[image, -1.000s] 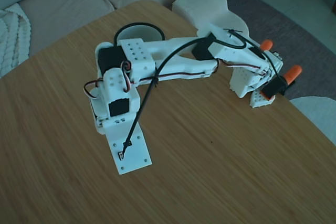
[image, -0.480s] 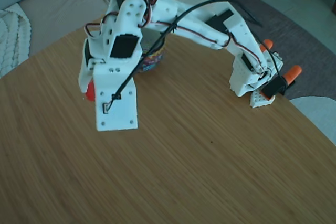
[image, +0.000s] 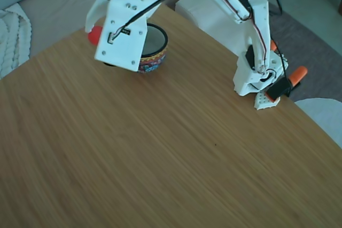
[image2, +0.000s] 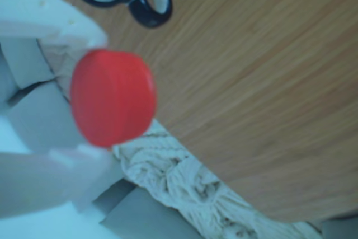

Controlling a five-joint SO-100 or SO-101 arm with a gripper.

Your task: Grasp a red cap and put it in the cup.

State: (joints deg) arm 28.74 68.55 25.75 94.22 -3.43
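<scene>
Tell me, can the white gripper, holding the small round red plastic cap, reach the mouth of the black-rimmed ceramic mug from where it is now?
Probably yes. The gripper holds the red cap raised beside the mug, whose mouth looks open.

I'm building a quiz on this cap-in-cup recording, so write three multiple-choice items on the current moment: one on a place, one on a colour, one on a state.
1. Where is the red cap?
A. Lying on the table
B. Held up in the air by the gripper
C. Inside the cup

2. What colour is the cup's rim?
A. Black
B. White
C. Green

3. What state is the cup in?
A. Tipped on its side
B. Upside down
C. Upright, mouth up

Answers:
1. B: in the other view the cap sits between the white fingers with the table far behind it; in the fixed view it is off to the left of the cup, not yet in it.
2. A: a black ring edges the pale inside in both views.
3. C: the fixed view looks down into its open mouth.
</scene>
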